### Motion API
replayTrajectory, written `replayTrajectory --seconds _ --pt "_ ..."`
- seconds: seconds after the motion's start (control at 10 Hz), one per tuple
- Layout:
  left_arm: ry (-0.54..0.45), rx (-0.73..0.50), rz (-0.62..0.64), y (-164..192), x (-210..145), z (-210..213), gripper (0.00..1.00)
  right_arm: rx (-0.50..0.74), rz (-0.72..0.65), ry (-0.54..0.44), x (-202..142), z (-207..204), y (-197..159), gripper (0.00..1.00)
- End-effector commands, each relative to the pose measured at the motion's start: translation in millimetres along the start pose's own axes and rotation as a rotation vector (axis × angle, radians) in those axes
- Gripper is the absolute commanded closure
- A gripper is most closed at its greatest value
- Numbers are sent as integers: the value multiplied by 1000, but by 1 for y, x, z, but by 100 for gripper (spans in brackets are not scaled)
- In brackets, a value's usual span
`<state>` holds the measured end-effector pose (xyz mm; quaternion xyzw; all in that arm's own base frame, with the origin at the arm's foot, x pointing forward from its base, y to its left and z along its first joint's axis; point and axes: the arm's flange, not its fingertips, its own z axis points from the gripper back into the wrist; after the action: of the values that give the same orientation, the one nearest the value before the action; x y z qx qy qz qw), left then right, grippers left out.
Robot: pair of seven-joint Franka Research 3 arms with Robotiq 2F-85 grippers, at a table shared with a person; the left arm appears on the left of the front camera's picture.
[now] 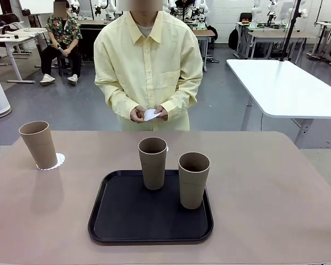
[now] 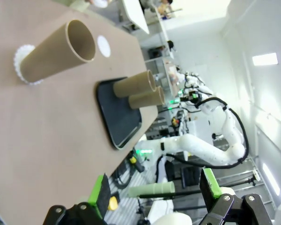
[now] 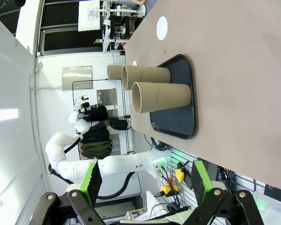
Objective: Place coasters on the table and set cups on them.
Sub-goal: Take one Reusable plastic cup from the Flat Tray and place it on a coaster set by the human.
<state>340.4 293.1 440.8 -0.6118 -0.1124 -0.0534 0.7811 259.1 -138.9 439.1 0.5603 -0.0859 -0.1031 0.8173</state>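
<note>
One cup [image 1: 38, 144] stands on a coaster [image 1: 58, 162] at the far left of the table [image 1: 276, 187]. Two more cups [image 1: 153, 163] [image 1: 193, 180] stand upright on the black tray [image 1: 116, 221]. A second coaster [image 1: 166, 148] lies on the table just behind the tray, seen as a white disc [image 2: 103, 46] [image 3: 162, 27] in both wrist views. The person's hands hold a third coaster [image 1: 150, 114] at the far edge. My left gripper [image 2: 155, 187] is open and bare, off the table's edge, far from the cup on its coaster [image 2: 56, 51]. My right gripper [image 3: 145, 179] is open and bare too, away from the tray cups [image 3: 161, 97].
The person in a yellow shirt [image 1: 149, 61] stands at the far side, hands close to the body. A white table [image 1: 287, 88] stands behind to the right. Bare tabletop lies to the right of the tray and between the tray and the left cup.
</note>
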Motion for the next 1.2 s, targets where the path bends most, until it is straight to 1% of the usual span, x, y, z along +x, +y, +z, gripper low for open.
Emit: replayTrajectory --seconds 0.0,0.7,0.8,0.9,1.1 --pt "-9 9 2 -2 -2 -1 0 11 -2 0 0 1 0 0" --pt "0 0 0 0 0 0 0 11 -2 0 0 1 0 0" --pt "-47 41 -12 -14 7 4 0 11 -2 0 0 1 0 0" --pt "17 46 -62 -25 7 6 0 11 -2 0 0 1 0 0" --pt "25 266 -166 -70 16 -14 0 11 -2 0 0 1 0 0"
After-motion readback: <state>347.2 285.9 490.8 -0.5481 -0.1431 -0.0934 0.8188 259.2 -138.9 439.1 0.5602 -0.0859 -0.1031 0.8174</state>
